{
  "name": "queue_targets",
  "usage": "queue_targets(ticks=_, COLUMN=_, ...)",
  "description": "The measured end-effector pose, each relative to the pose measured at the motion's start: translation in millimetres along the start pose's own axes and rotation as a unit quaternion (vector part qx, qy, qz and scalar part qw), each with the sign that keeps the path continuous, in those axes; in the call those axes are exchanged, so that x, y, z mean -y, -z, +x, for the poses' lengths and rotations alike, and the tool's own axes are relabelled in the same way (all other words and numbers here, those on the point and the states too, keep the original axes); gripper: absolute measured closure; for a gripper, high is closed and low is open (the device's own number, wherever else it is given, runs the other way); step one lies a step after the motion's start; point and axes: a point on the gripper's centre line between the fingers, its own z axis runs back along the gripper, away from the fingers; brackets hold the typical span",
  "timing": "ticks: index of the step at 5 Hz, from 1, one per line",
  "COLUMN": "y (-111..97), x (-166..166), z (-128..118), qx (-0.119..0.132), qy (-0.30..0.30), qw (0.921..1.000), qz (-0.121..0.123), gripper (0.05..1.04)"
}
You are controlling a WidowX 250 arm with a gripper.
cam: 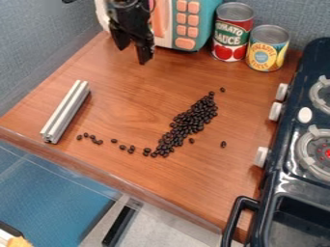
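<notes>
The black gripper hangs near the top of the view, over the back left of the wooden counter, in front of the toy microwave. It stands open, its two fingers apart with nothing between them. Dark beans lie in a long slanting heap right of the middle, with a thin trail of single beans running left along the front. A silver metal bar lies at an angle on the left side, apart from the beans and the gripper.
A teal and white toy microwave stands at the back, beside a tomato sauce can and a pineapple can. The dark toy stove borders the counter on the right, its handle jutting out at the front.
</notes>
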Motion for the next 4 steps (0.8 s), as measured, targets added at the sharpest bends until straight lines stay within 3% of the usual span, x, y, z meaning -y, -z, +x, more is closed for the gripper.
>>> queue_targets(ticks=1, y=1, x=-1, z=8, qx=-0.009, qy=-0.016, qw=0.9996, qz=-0.021, gripper=0.083)
queue_targets(ticks=2, y=9, x=-2, z=7, qx=-0.045, qy=-0.034, qw=0.9975, qz=-0.043, gripper=0.083)
queue_targets(ticks=3, y=19, x=-4, z=0, qx=-0.081, qy=-0.052, qw=0.9943, qz=-0.045, gripper=0.083)
queue_targets(ticks=4, y=30, x=-5, z=-6, qx=-0.096, qy=-0.05, qw=0.9933, qz=-0.04, gripper=0.083)
